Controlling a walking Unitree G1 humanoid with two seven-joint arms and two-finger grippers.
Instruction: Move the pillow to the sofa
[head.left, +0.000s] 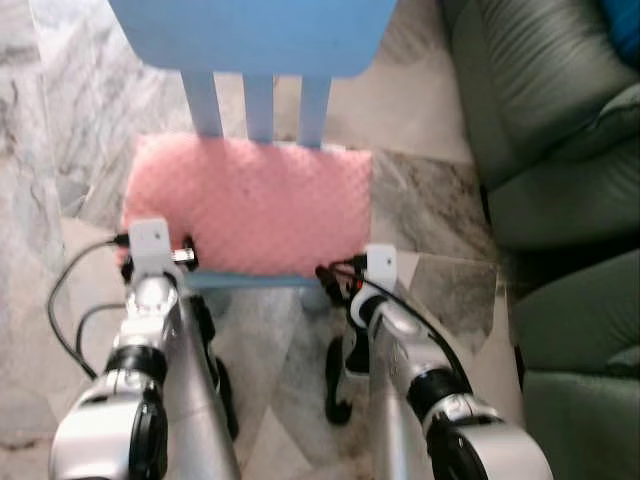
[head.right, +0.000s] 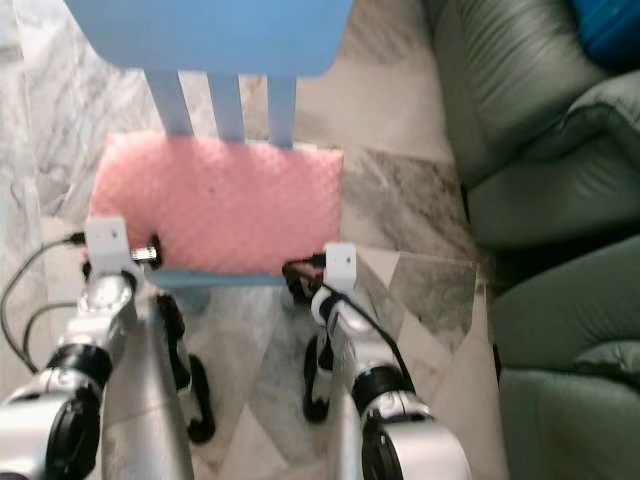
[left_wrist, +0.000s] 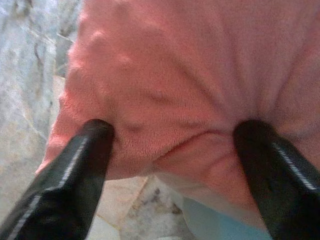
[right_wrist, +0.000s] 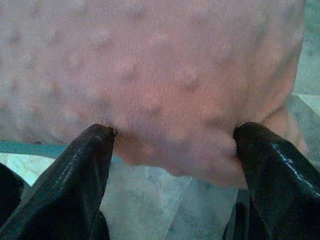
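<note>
A pink, bumpy pillow (head.left: 250, 205) lies flat on the seat of a light blue chair (head.left: 250, 30). My left gripper (left_wrist: 175, 145) is at the pillow's near left corner. Its black fingers (left_wrist: 75, 170) stand wide apart and open, and their tips press into the pillow's edge (left_wrist: 190, 100). At the near right corner my right gripper (right_wrist: 172, 145) is also open. Its fingertips (right_wrist: 90, 150) touch the soft edge (right_wrist: 165, 90) on either side of a bulge. Both silver arms reach forward from the bottom of the eye views.
A dark green sofa (head.left: 540, 120) runs along the right side, close to the chair, with something blue (head.left: 625, 30) on it at the top right. The floor is marble (head.left: 420, 210). Black cables (head.left: 60, 310) loop beside my left arm.
</note>
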